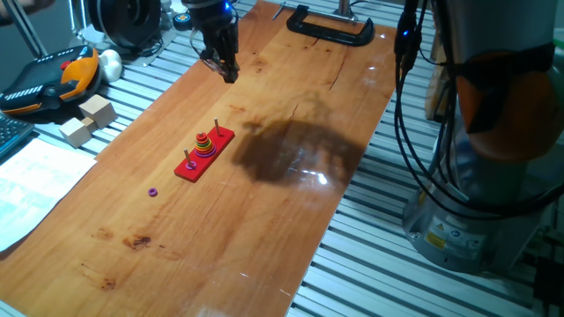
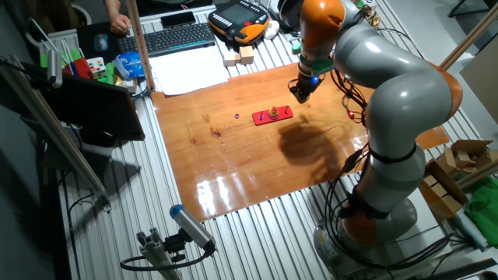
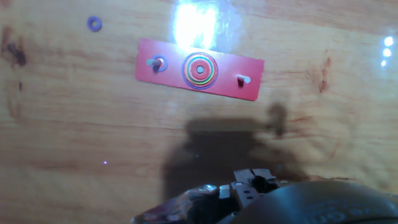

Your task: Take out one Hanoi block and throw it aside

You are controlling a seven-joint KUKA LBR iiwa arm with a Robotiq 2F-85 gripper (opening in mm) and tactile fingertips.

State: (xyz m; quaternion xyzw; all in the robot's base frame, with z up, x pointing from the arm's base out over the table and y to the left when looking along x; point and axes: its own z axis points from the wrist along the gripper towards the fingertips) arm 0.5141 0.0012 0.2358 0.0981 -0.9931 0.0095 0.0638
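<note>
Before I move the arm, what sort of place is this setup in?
Most likely a robotics lab workbench: a wooden board on a slotted aluminium table, an orange-and-black teach pendant, and a black computer keyboard.

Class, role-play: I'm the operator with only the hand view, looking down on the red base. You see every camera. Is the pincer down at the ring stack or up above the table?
Observer: Up in the air. In one fixed view the pincer hangs above the table, beyond the far end of the red base, touching nothing.
Operator: From above the stack is just circles. Its shape side on?
Observer: The ring stack tapers upward on the middle peg, widest ring lowest.
Operator: Anything outside my frame?
Observer: A black clamp on the table's far edge.
</note>
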